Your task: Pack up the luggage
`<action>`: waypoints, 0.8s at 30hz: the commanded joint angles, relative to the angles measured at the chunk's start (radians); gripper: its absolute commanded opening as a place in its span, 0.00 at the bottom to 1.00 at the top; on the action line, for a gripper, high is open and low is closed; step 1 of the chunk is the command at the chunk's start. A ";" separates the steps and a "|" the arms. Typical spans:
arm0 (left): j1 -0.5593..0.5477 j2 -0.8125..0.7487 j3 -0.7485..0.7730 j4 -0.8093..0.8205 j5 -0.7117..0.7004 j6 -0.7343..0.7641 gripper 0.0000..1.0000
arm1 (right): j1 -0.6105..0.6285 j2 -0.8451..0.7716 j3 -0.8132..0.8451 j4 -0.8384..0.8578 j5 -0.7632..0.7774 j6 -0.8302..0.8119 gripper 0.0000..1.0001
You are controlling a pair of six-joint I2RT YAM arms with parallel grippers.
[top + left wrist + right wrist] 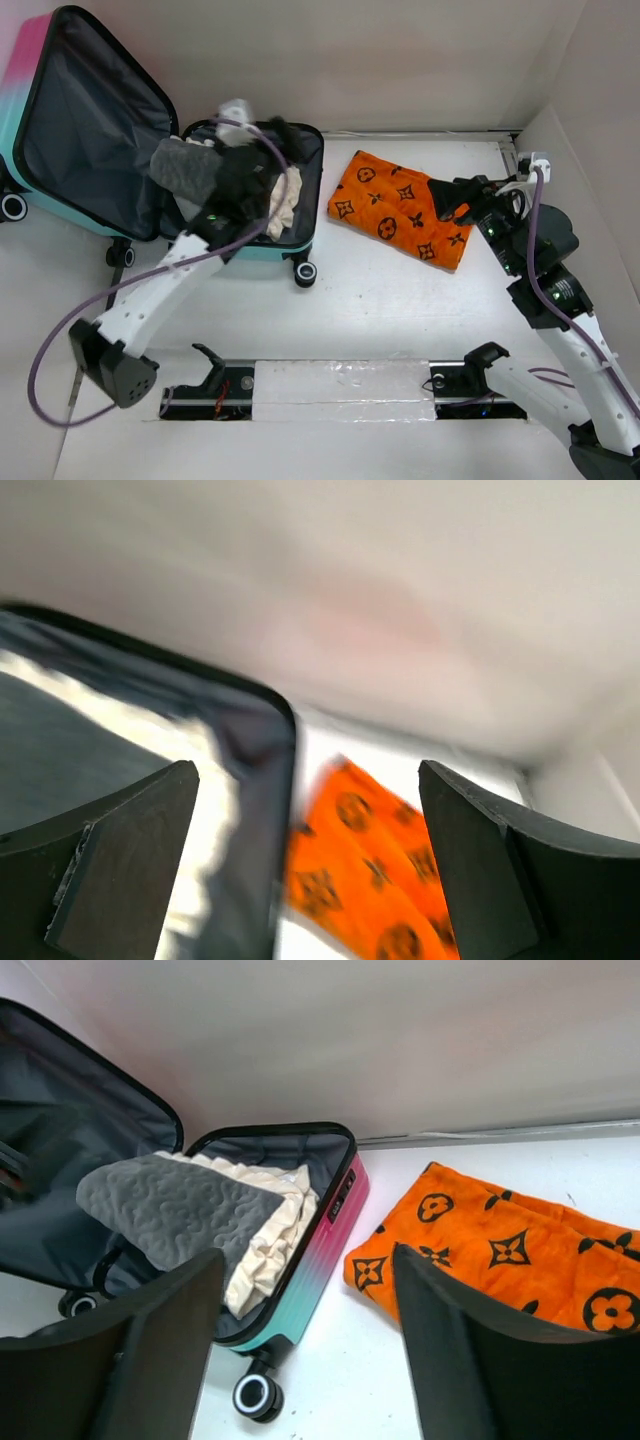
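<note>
The luggage [306,160] lies open at the back left, its pink-to-teal lid [90,120] propped up. Inside the luggage [335,1210] lie a grey quilted cloth [185,165] and a cream cloth [288,200]; both, the grey cloth [175,1205] and the cream cloth [270,1235], show in the right wrist view too. My left gripper [255,165] hovers over the contents, open and empty, as my left gripper [308,775] shows in its blurred wrist view. An orange patterned towel [400,210] lies on the table right of the case. My right gripper [440,200] is open above its right end, and nothing sits between the fingers of my right gripper [308,1260].
White walls close in the table at the back and right. My right wrist camera with its cable shows near the back right corner. The luggage's wheel [305,272] sticks out toward the front. A taped strip [345,385] runs between the arm bases.
</note>
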 commanded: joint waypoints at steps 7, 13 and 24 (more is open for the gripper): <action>-0.421 0.534 0.191 -0.064 -0.133 -0.284 0.87 | 0.011 -0.025 0.050 -0.048 0.041 -0.005 0.58; -0.388 0.769 0.244 -0.017 0.017 -0.479 0.82 | 0.011 -0.055 0.039 -0.079 0.061 -0.005 0.73; -0.290 0.855 0.104 -0.061 -0.024 -0.956 0.83 | 0.011 -0.055 0.000 -0.064 0.038 -0.005 0.77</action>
